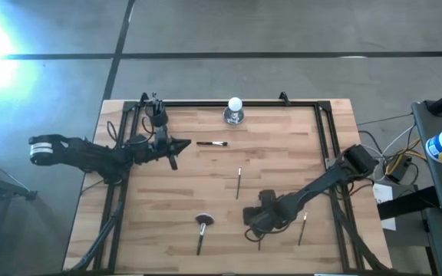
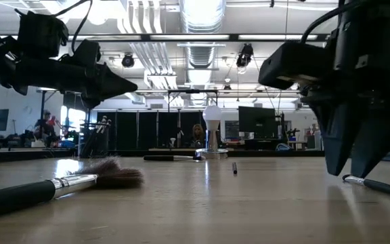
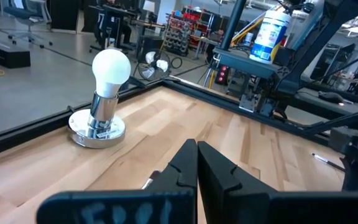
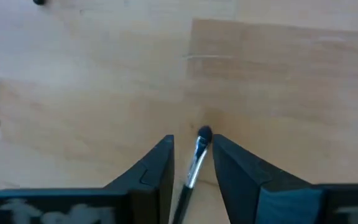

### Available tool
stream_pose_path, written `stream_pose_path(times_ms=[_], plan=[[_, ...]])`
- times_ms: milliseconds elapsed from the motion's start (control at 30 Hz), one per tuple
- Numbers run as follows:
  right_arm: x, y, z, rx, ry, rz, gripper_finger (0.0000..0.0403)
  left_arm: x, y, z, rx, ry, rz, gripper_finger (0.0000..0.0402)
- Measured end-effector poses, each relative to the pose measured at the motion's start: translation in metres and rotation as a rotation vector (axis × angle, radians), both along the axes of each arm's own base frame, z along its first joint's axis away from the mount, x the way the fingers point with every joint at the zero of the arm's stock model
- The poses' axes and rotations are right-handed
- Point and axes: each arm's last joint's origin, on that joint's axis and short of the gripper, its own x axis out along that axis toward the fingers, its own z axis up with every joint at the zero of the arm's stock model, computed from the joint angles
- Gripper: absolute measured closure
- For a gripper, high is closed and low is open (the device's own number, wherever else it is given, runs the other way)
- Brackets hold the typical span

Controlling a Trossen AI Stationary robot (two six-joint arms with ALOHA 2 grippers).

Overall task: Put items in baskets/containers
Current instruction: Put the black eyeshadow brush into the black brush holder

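My right gripper [image 1: 255, 222] points down near the table's near edge, open, and its two fingers stand on either side of a thin brush [image 4: 197, 155] that lies flat on the wood. That brush has a silver ferrule and a dark tip. Other brushes lie flat on the table: one [image 1: 212, 143] beside my left gripper, one [image 1: 239, 182] mid-table, one [image 1: 303, 228] near the right arm, and the fluffy round-headed one [image 1: 202, 228]. The black cup [image 1: 158, 116] stands at the far left with brushes upright in it. My left gripper [image 1: 176, 146] hovers shut and empty beside the cup.
A white ball on a silvery base [image 1: 235, 110] stands at the middle of the far edge, ahead of my left gripper [image 3: 196, 158]. A black frame rail [image 1: 236, 102] runs round the table. A thin brush lies between the two arms.
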Motion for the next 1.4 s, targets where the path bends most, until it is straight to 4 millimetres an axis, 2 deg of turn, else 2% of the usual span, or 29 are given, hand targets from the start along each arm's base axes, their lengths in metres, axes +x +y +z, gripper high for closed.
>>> stream_pose_path(times_ms=[433, 600, 733, 900, 1067, 1267, 1400], plan=[[0.018, -0.001, -0.015, -0.015, 0.079, 0.103, 0.0359, 0.000, 0.000, -0.001, -0.009, 0.005, 0.001, 0.0397], [0.019, -0.003, -0.006, -0.029, 0.058, 0.169, 0.0389, 0.000, 0.000, -0.001, -0.011, 0.008, 0.001, 0.0397], [0.019, -0.009, 0.013, -0.116, -0.026, 0.238, 0.0394, 0.000, 0.000, -0.004, -0.014, 0.038, 0.002, 0.0397], [0.019, -0.029, 0.040, -0.242, -0.095, 0.381, 0.0394, 0.000, 0.000, -0.005, 0.000, 0.044, 0.002, 0.0397], [0.020, -0.063, 0.069, -0.421, -0.209, 0.532, 0.0394, 0.000, 0.000, -0.004, -0.007, 0.039, 0.002, 0.0397], [0.013, -0.107, 0.076, -0.595, -0.463, 0.689, 0.0395, 0.001, 0.000, -0.002, -0.013, 0.024, -0.018, 0.0397], [0.004, -0.136, 0.072, -0.693, -0.629, 0.743, 0.0395, 0.004, 0.000, 0.003, -0.005, 0.008, -0.029, 0.0397]])
